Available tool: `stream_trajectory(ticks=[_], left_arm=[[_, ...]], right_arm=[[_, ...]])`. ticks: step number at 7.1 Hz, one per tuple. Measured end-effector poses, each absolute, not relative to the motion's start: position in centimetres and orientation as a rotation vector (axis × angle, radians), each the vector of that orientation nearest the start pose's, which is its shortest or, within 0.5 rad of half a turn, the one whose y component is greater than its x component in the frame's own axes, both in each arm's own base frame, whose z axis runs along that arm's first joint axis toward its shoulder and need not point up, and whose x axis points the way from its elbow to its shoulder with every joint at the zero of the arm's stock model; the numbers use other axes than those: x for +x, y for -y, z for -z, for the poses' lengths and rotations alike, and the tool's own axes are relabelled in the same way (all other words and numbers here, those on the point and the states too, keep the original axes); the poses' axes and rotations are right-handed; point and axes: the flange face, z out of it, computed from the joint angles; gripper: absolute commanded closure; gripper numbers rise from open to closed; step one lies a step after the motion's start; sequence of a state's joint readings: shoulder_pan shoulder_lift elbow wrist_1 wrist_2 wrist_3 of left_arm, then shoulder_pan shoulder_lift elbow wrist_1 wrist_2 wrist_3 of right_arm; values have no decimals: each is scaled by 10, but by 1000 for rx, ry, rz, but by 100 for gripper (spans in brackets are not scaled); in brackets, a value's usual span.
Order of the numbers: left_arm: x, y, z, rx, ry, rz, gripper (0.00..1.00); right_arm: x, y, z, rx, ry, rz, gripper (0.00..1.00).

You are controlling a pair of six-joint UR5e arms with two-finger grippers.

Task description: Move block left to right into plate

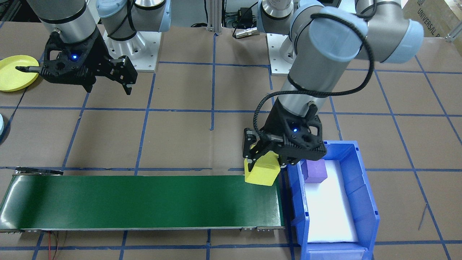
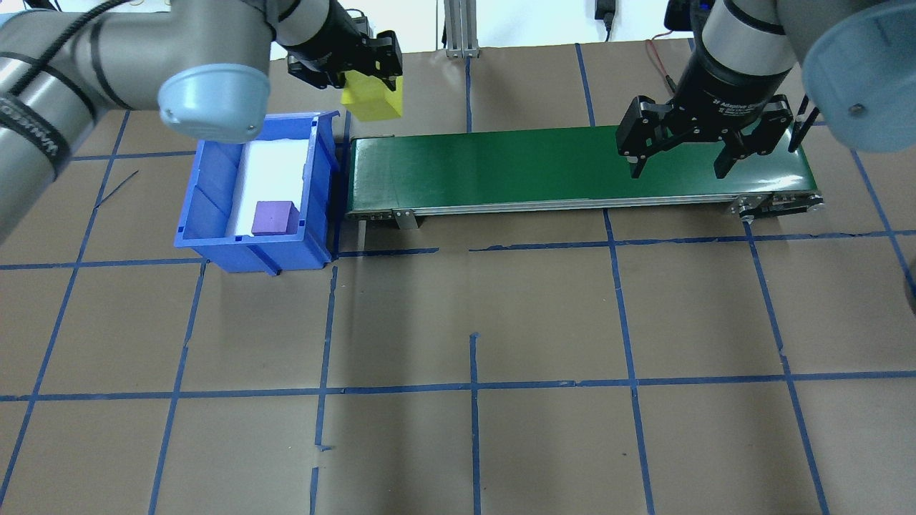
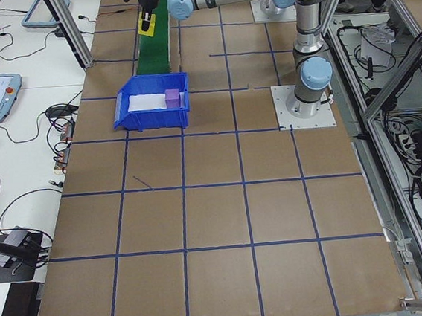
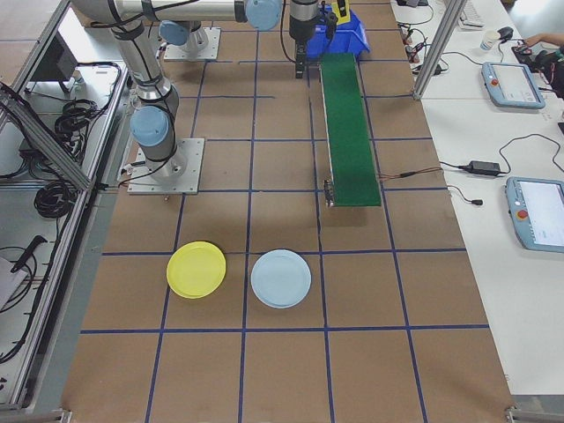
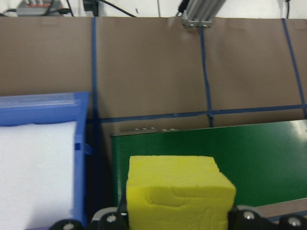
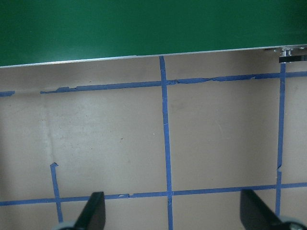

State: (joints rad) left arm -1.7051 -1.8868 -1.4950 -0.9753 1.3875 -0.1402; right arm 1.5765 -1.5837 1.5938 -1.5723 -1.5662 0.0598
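1. Early in the task, by the look of it: yellow block clamped between the jaws of the left gripper, lifted clear of the blue bin and hanging over the bin-side end of the green conveyor belt.
2. Not yet set down: in the left wrist view, block seen above the belt with the bin wall just beside it; contact with the belt cannot be told.
3. Right gripper spread wide and empty, hovering near the far end of the belt from the bin; fingers apart over bare brown table paper, nothing between them.
4. Yellow plate empty, well apart from the belt, past its far end on the robot's side; a light blue plate just beside it, also empty.
5. Left to do, judging from this: release onto the belt, travel along it, pickup by the right gripper, drop into the yellow plate.
6. Purple block resting in the bin on its white liner, untouched.
7. Writing: "Adaptive" partly legible on the right gripper's collar in the overhead view, rest too small; "UNIVERSAL" on the left arm's sleeve and on a cardboard box behind the robot bases.
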Motion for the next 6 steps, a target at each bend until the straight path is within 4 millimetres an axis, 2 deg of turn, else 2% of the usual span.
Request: stream_trajectory(ticks=[2, 3, 4, 6], left_arm=[[-253, 645, -331, 46, -3330, 545, 42], [-256, 655, -300, 48, -3327, 541, 22], [-256, 660, -287, 48, -3323, 539, 0], [-256, 660, -276, 40, -3323, 517, 0]], right_arm=[[137, 485, -483, 84, -3136, -14, 0], [137, 485, -483, 84, -3136, -14, 0], [137, 485, -483, 84, -3136, -14, 0], [137, 485, -482, 84, -3136, -16, 0]])
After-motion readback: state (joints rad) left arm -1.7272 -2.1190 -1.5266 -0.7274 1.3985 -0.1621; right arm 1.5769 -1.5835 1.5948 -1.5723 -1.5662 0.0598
